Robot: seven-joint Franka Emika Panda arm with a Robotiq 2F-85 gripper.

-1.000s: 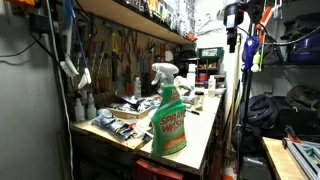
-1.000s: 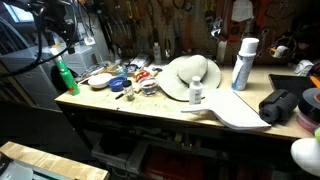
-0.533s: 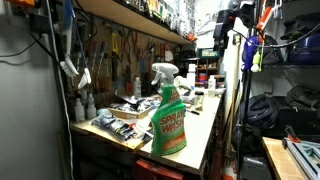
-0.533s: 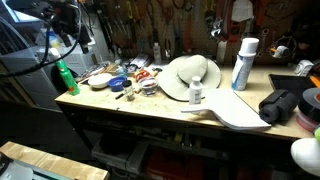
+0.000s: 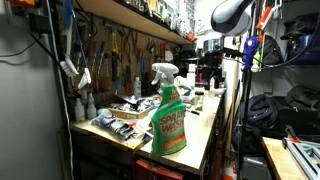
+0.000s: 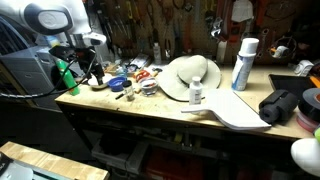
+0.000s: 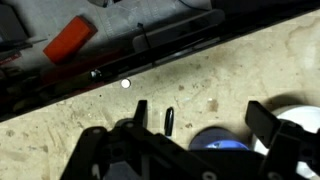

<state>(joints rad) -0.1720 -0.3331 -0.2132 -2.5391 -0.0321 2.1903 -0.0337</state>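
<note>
My gripper [image 7: 200,120] is open and empty, with its fingers pointing down over the speckled benchtop [image 7: 90,110]. A round blue lid-like object [image 7: 215,143] lies just below and between the fingers. A small black stick-like piece [image 7: 169,120] lies beside the lid. In both exterior views the gripper [image 6: 90,68] [image 5: 207,72] hangs low over the cluttered end of the workbench. It is next to a green spray bottle [image 6: 64,76], which stands large in the foreground in an exterior view [image 5: 168,115]. The gripper touches nothing.
A white hat [image 6: 190,75], a small white bottle [image 6: 196,92], a tall white spray can [image 6: 243,63] and a black bundle [image 6: 280,105] sit further along the bench. A white dish [image 6: 100,81] and small clutter lie near the gripper. An orange object [image 7: 68,38] lies beyond the bench edge. Tools hang on the back wall.
The arm has swung down from the top of the views and now hangs low over the cluttered end of the bench by the green spray bottle. The bench objects have not moved.
</note>
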